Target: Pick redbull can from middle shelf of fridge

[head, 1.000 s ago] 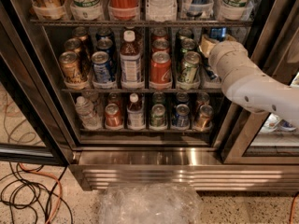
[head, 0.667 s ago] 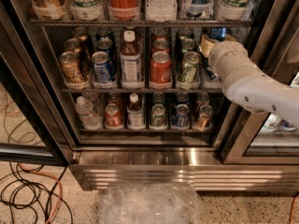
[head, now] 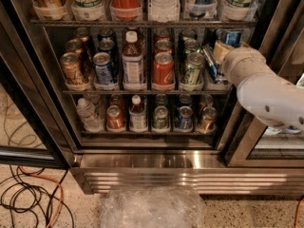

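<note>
In the tall glass-door fridge [head: 156, 177] with its ribbed steel base, we see the thin dark wire middle shelf [head: 109, 92] carrying, from the left, a gold can [head: 71, 68], a dark-blue Pepsi can [head: 102, 66], a white-capped bottle [head: 133, 63], a red Coca-Cola can [head: 163, 68] and a green-and-silver can [head: 192, 68]. At the shelf's right end the slim blue-and-silver redbull can [head: 209, 64] tilts, its top leaning left. The hand [head: 217, 54] is clenched on another blue can behind it, at the end of the white arm [head: 270, 96] reaching in from the right.
</note>
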Robot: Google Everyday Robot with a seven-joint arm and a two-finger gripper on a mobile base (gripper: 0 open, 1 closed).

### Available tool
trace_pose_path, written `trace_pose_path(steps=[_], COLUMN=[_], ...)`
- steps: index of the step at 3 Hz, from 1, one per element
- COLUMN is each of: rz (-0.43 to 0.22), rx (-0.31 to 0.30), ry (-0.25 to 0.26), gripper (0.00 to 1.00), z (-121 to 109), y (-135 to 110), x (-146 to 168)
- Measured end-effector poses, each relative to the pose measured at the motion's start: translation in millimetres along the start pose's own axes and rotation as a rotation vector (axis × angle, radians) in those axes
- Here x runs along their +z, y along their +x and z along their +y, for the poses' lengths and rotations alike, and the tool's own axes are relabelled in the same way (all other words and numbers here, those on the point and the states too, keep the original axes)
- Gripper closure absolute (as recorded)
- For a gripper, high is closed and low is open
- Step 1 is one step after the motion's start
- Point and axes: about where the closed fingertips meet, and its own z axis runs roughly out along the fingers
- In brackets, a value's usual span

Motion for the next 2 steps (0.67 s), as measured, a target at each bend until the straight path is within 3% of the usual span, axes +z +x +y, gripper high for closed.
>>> trace_pose_path(steps=[1,2], rz=[0.017,0.017], rx=[0.048,0.049], ry=[0.028,0.028], gripper=[1.00,1.00], z=[-16.8,-16.8], y=[-14.0,-14.0], x=[-14.5,-14.5])
